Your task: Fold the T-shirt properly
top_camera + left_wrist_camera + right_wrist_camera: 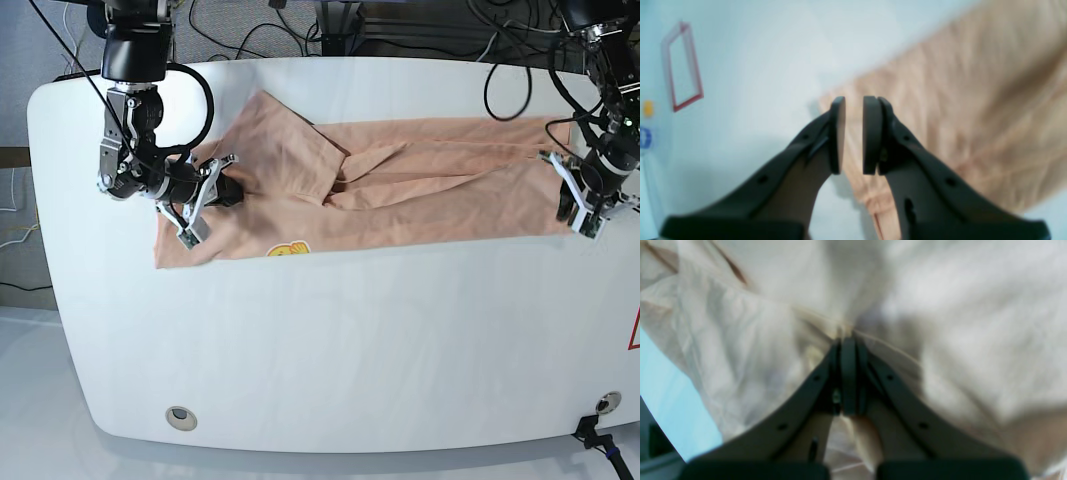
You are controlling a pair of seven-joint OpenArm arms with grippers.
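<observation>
Base view: right gripper on the T-shirt, left gripper at its other end

Right gripper [849, 341]: fingers together, clamped on a pinch of the T-shirt [420, 215]; creases run in to the tips. Left gripper [854, 100]: fingers slightly apart, a narrow gap between them, nothing gripped. It hangs over or beside the shirt's end; contact, I can't tell.

Outward from there, the peach shirt lies in a long band across the upper part of the white table [330, 350] as the base view has it. Cloth is bunched and layered: a pointed flap near the right gripper, loose folds through the middle, flatter stretch along the lower edge. Yellow print [289, 248] shows at that lower edge, nearer the right gripper.

Farther out, two round fittings [181, 418] [608, 402] sit near the table's lower corners. Left wrist view is blurred; a red-edged outline [685, 66] shows well apart from the cloth.
</observation>
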